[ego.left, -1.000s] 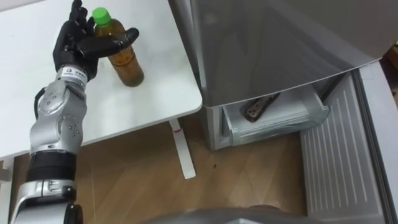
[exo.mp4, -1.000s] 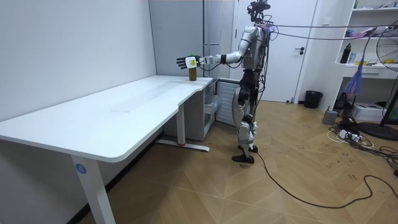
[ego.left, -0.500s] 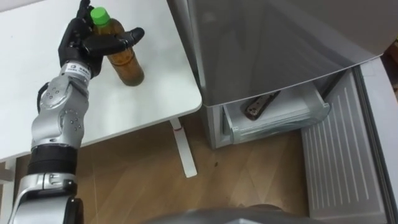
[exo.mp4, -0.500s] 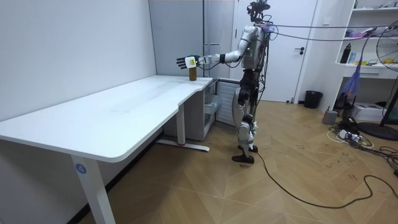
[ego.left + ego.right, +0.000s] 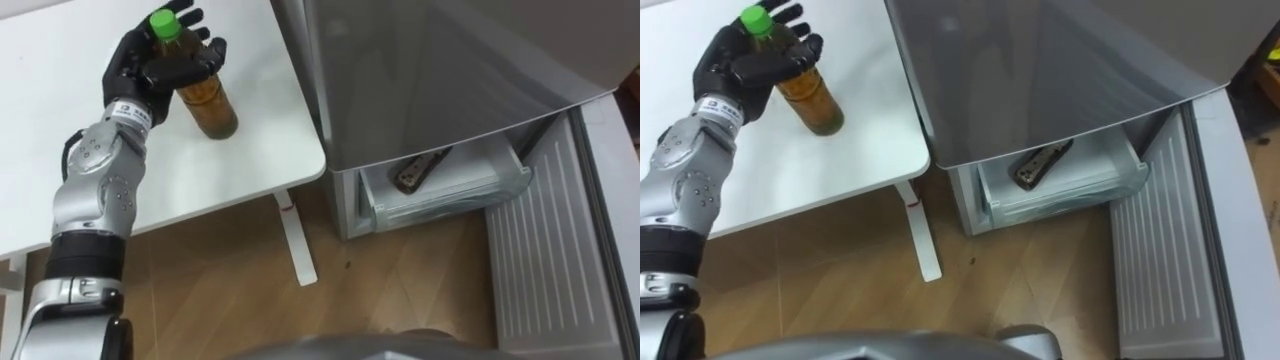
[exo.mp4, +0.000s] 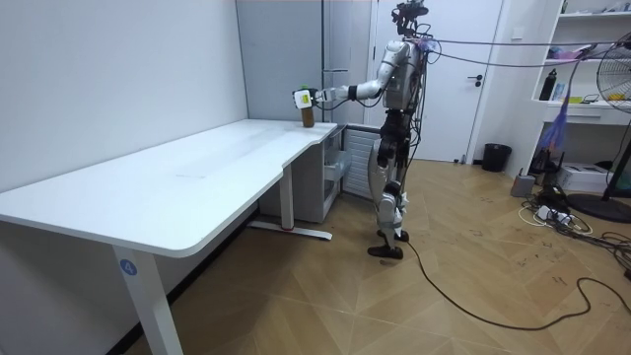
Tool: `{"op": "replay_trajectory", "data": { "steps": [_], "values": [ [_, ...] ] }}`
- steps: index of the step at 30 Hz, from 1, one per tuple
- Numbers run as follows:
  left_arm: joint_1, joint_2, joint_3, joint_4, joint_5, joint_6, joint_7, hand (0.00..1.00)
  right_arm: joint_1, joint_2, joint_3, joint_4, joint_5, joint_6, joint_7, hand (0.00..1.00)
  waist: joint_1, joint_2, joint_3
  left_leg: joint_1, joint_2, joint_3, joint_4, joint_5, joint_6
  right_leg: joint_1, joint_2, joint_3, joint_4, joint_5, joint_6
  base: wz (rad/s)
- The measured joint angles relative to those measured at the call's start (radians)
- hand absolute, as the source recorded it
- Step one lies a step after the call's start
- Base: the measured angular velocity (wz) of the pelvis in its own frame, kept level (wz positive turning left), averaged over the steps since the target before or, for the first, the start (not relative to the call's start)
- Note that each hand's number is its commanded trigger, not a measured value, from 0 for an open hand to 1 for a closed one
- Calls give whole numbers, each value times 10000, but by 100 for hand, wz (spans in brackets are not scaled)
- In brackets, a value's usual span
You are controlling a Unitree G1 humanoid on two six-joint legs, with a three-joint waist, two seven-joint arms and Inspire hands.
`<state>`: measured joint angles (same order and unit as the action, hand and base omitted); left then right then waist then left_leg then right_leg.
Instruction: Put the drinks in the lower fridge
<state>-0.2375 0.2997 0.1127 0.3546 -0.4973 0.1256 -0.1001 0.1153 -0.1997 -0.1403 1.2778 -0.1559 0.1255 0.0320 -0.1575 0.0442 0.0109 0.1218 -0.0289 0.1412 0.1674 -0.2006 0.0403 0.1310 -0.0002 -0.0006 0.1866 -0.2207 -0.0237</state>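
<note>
Room view stuff first: the robot is planted at the far end of the white table [image 6: 197, 168], beside the grey fridge [image 5: 450, 70], with its left arm stretched out level over the tabletop.

Biggest worry, as judged from here: the lower fridge drawer [image 5: 440, 200] sits open way down near the floor. A long swing and a deep bend would be needed, and the fridge body could easily get clipped on the way. A dark object [image 5: 418, 172] is already lying in that drawer, so space could get tight too.

Next, the bottle [image 5: 207, 105] is standing near the table corner closest to the fridge, and the hand is still closing round it high up. A tip-over or a slip off the edge can't be ruled out if it gets dragged instead of lifted. Being round and smooth, it might also be twisted loose in the grasp.

Pose-wise: the forearm is angled up and away from the body. The left hand [image 5: 150, 65] is still closing round the bottle's shoulder, fingers partly curled behind and thumb laid across the front, just under the green cap [image 5: 163, 22].
</note>
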Motion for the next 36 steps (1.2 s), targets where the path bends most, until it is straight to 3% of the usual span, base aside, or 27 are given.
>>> {"op": "replay_trajectory", "data": {
  "steps": [5,10,24,29,34,36],
  "values": [
    [0,0,0,5,10,22,-13,100,-1,0,0,-9,0,-1,18,0,4,-66,0,10,-2,0,0,0,0,9,-2,-2,-2,0,0,0],
    [2,0,-142,4,108,288,-133,100,20,2,1,-38,-22,6,19,0,-1,-108,-14,7,-1,0,-2,0,0,9,-1,3,-5,0,0,0],
    [2,-37,-205,-3,348,363,-335,100,-42,12,13,-52,11,38,32,0,15,-160,-40,70,3,-4,26,0,0,83,-2,-41,0,0,0,0],
    [6,-170,-342,-339,1049,363,-247,100,-53,19,40,-640,117,59,0,0,153,-135,-58,33,10,40,28,0,0,31,-3,-30,9,2,-4,-2],
    [145,-436,-506,-999,1161,361,-204,100,-286,129,528,-1286,1241,-458,-60,0,526,-155,-82,37,76,39,32,1,-1,20,3,-44,1,19,-31,0],
    [283,-538,-599,-1395,1167,361,-156,100,-287,177,829,-1517,1612,-485,-52,0,578,-191,-101,37,92,-55,31,1,-2,61,-7,-194,-5,21,-33,13]
  ]
}}
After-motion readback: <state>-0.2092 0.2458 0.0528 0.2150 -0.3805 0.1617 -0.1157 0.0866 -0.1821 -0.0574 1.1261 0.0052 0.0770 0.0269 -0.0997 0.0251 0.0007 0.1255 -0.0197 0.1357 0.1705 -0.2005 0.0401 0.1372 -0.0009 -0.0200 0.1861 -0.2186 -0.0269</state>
